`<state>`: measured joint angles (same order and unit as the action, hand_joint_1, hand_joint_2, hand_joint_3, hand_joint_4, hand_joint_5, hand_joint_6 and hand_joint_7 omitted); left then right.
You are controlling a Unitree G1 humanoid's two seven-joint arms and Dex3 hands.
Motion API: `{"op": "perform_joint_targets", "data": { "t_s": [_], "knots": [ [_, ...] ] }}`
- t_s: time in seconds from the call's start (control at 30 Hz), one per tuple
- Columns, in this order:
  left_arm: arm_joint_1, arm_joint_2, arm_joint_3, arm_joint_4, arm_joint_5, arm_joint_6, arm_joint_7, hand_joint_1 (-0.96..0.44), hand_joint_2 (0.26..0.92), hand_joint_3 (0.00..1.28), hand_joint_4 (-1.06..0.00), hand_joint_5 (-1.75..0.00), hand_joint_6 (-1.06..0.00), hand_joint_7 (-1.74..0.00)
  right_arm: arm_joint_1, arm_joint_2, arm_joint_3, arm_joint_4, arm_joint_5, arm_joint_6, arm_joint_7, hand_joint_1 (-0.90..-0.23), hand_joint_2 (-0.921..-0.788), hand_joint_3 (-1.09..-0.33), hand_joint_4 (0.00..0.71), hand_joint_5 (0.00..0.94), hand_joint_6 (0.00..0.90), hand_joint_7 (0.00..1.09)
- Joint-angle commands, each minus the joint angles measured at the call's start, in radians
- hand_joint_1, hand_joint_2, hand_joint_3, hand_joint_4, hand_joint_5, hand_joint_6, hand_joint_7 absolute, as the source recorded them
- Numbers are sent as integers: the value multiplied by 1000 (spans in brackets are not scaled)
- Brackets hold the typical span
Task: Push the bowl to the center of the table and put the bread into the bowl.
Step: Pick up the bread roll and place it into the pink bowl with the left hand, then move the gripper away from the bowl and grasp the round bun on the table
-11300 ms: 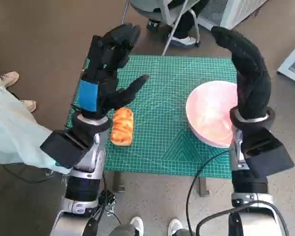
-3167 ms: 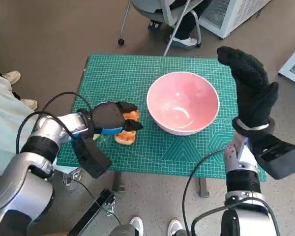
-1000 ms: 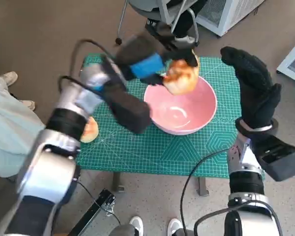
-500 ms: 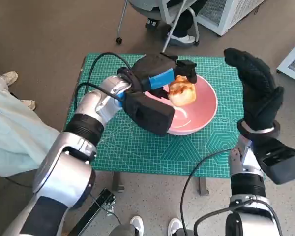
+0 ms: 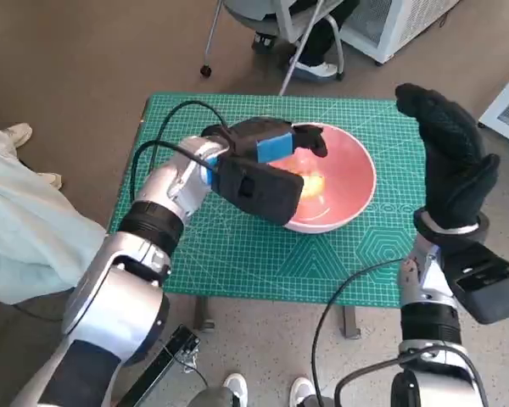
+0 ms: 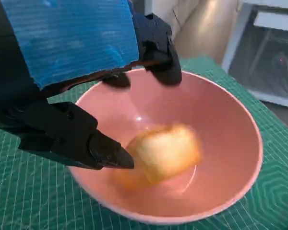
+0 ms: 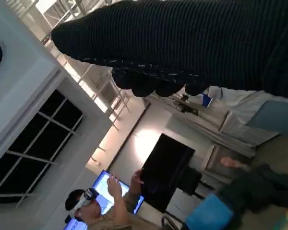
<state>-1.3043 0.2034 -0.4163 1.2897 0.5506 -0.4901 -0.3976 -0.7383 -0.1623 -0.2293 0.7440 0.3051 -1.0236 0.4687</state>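
Left wrist view shows the bread roll [image 6: 161, 153] lying in the pink bowl [image 6: 240, 124], free of the left hand [image 6: 86, 96], whose fingers hang spread above it. The roll looks light and soft, best cradled by its sides. The right hand [image 5: 450, 157] stands raised, holding nothing.

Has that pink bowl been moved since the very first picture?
Yes. The pink bowl began at the right edge of the green mat, under the right hand; now it sits near the mat's middle, with the bread inside.
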Motion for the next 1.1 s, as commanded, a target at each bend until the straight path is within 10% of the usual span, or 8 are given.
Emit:
{"op": "perform_joint_targets", "data": {
  "t_s": [0.03, 0.43, 0.73, 1.1],
  "knots": [
    [26, 57, 45, -59, -55, -39, -28, -139, 844, 30, -25, -66, -1, -464, 20, -5, 10, -1, -27, 12, -17, -584, -921, -781, 328, 1, 1, 801],
    [128, 282, 166, -266, -213, -216, -163, -40, 853, 5, -156, -10, -186, -203, 14, -2, 16, 9, -35, 8, -27, -581, -921, -780, 331, 2, 0, 805],
    [299, 472, 247, -620, -291, -47, -295, 30, 847, 0, -210, -12, -309, -121, 5, 1, 21, 17, -16, 14, -8, -589, -921, -776, 331, 2, 0, 796],
    [428, 597, 263, -667, -255, 27, -296, -12, 830, 0, -203, -1, -330, -86, -29, 9, 21, 56, 39, 28, 61, -606, -921, -765, 333, 3, 6, 784]
  ]
}}
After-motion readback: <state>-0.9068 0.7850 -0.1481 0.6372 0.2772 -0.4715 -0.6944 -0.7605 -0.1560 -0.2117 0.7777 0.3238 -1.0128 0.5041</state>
